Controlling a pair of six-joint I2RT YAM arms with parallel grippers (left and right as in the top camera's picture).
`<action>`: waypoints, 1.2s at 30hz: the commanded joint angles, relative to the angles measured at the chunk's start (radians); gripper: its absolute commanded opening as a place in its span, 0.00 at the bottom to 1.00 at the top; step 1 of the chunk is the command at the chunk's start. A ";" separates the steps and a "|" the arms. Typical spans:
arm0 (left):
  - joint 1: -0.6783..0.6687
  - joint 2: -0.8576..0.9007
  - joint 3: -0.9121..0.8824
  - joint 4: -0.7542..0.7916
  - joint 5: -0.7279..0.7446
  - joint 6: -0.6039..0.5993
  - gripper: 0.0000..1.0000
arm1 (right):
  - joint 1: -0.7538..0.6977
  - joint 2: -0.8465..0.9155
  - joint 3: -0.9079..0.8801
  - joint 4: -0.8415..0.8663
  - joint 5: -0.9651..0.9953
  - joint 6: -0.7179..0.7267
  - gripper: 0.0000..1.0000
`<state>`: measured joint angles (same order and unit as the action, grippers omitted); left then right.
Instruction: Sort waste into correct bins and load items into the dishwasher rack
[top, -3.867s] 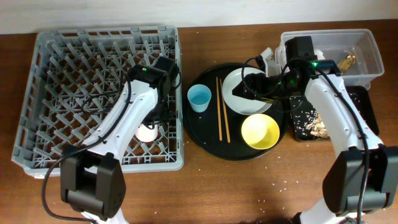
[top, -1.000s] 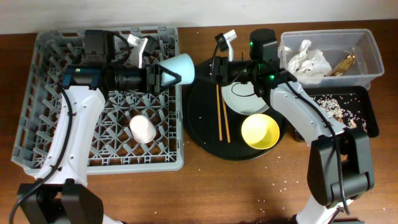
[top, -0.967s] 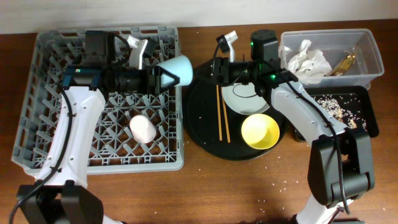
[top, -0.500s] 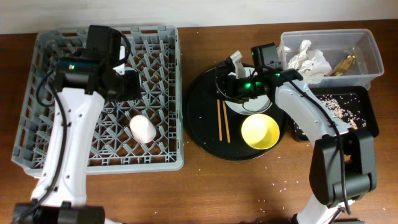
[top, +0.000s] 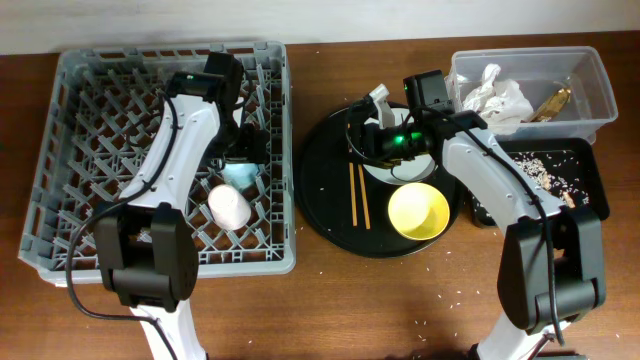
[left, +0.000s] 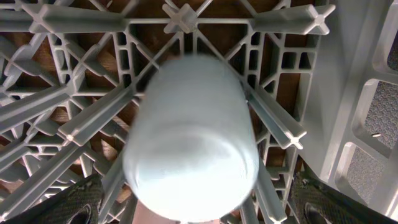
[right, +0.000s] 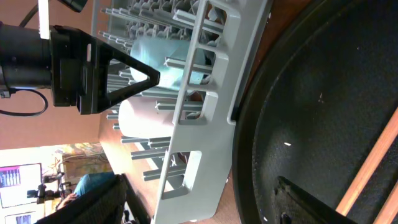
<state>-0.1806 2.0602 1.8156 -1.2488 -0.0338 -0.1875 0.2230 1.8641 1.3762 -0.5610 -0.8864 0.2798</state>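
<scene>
The light-blue cup (top: 238, 175) stands upside down in the grey dishwasher rack (top: 45, 200), just behind the pink cup (top: 229, 207). My left gripper (top: 243, 150) hovers over the blue cup (left: 189, 137), open, its fingers spread either side and apart from it. My right gripper (top: 362, 138) is open and empty over the round black tray, at the left edge of the pale plate (top: 392, 160). The chopsticks (top: 355, 195) and yellow bowl (top: 418, 210) lie on that tray. Napkins (top: 495, 95) and the brown wrapper (top: 556, 100) sit in the clear tub (top: 590, 60). Rice bits cover the black tray (top: 550, 170).
The large round black tray (top: 325, 215) sits between the rack and the bins. The right wrist view shows the rack's side wall (right: 205, 143), both cups behind it and the tray's rim (right: 249, 137). Loose crumbs dot the brown table (top: 400, 300).
My left arm swung the blue cup from above the rack's right edge down into the rack and let go of it. My right gripper dropped lower, to the plate's left edge.
</scene>
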 joint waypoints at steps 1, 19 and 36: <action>-0.002 0.018 0.023 -0.007 0.005 0.005 0.96 | -0.002 -0.010 0.000 -0.001 0.008 -0.014 0.76; -0.325 0.105 0.403 -0.104 0.124 -0.030 0.97 | -0.192 -0.326 -0.190 -0.555 0.790 0.018 0.73; -0.356 0.146 0.403 -0.061 0.125 -0.033 0.97 | -0.175 -0.153 -0.293 -0.344 0.739 0.020 0.19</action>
<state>-0.5365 2.2032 2.2089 -1.3117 0.0792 -0.2070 0.0334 1.7050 1.0916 -0.9115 -0.1158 0.3099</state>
